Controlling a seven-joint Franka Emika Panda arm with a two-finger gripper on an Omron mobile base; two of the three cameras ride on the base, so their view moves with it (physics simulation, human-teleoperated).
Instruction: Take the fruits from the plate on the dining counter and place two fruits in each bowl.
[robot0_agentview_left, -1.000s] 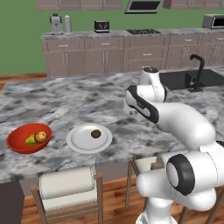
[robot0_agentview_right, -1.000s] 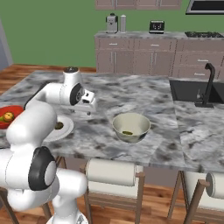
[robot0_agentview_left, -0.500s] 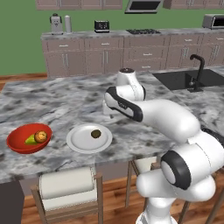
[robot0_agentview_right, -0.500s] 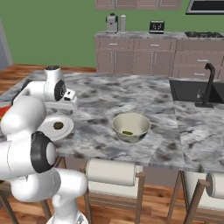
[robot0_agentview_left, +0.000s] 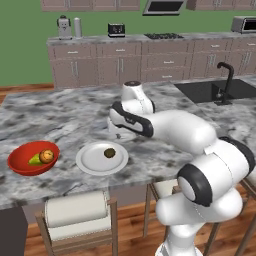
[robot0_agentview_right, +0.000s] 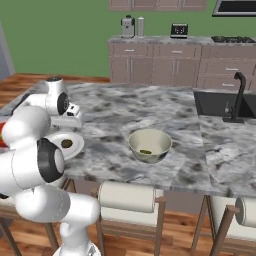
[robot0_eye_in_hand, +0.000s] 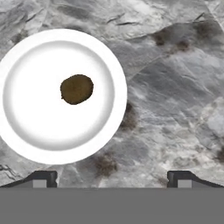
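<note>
Gripper (robot0_eye_in_hand: 112, 177) spread wide, empty, hovering over bare worktop (robot0_eye_in_hand: 175, 105). Brown kiwi (robot0_eye_in_hand: 76, 89) alone on white plate (robot0_eye_in_hand: 26, 131), up and left of fingertips in hand view, off centreline. Likely needs sideways shift toward plate before descent.

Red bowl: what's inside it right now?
The red bowl holds the orange and the pear, touching. Its near wall hides the bowl's floor under them.

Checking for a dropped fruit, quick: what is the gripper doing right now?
Gripper: open, holding nothing, above the dining counter beside the plate; the kiwi lies on the plate.
</note>
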